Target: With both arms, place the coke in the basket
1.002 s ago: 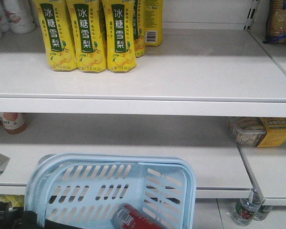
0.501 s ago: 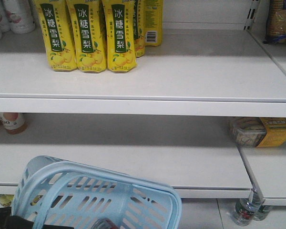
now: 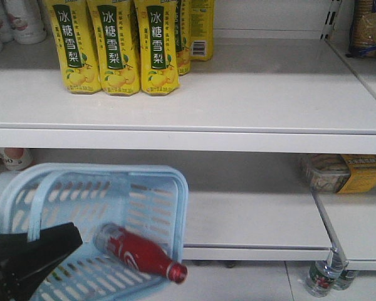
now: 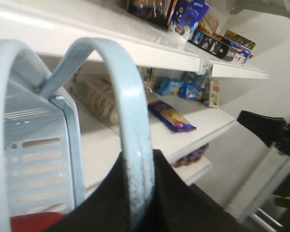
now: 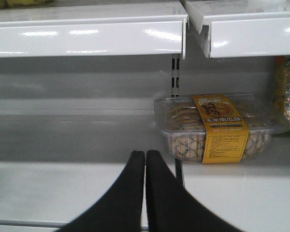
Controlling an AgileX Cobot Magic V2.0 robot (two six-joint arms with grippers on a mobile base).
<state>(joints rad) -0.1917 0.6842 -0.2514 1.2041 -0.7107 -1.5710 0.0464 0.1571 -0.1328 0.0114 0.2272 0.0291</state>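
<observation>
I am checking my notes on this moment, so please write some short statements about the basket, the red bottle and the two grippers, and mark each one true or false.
1. The slim red aluminium coke bottle lies on its side inside the light blue slotted plastic basket. True.
2. The basket stands level on the shelf. False: it is tilted, below the shelf.
3. The black right gripper is shut and holds nothing. True.
4. The black left gripper grips the bottle. False: the basket's swing handle runs through it.
5. Yellow drink cartons stand on the upper shelf. True.

basket (image 3: 169, 188) cut off by lower frame edge; left gripper (image 3: 56, 241) hides basket's near corner
</observation>
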